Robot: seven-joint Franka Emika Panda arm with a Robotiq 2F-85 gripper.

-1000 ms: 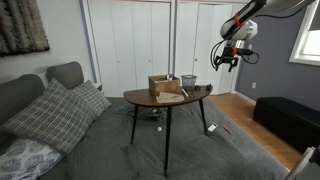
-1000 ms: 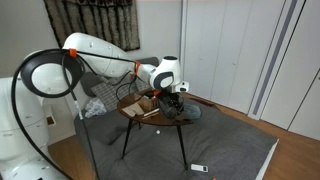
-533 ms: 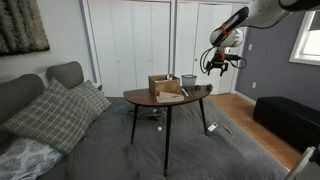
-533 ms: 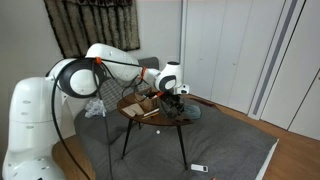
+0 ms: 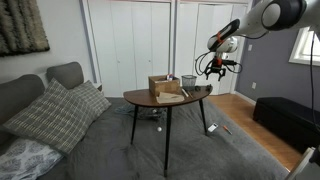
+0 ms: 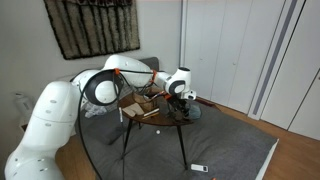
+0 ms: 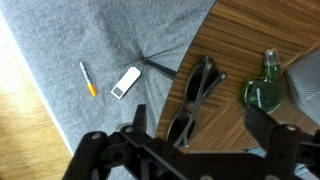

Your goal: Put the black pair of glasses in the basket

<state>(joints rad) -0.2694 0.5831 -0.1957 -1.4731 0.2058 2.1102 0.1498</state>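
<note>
Wrist view: gripper [image 7: 195, 135] at bottom of frame, dark fingers [image 7: 100, 150] spread wide w/ nothing btw. them. Directly below, black glasses [image 7: 197, 98] lie folded on the wooden table [image 7: 240, 40], close to its edge, apart from the fingers. Just beside them, a small green-tinted item [image 7: 262, 88], type unclear. Beyond the table edge, on the grey floor covering [image 7: 60, 50]: a small white item [image 7: 125, 82] and a thin orange stick [image 7: 89, 78].

In an exterior view the gripper [image 5: 214, 68] hangs above one end of the table [image 5: 170, 98]. The tan cardboard box [image 5: 164, 86] stands near the tabletop's middle, well apart from the gripper; grey cup [image 5: 189, 80] near it. Grey sofa [image 5: 30, 100] w/ checked pillow [image 5: 65, 112] at far side. Glasses too small to make out in both exterior views.
</note>
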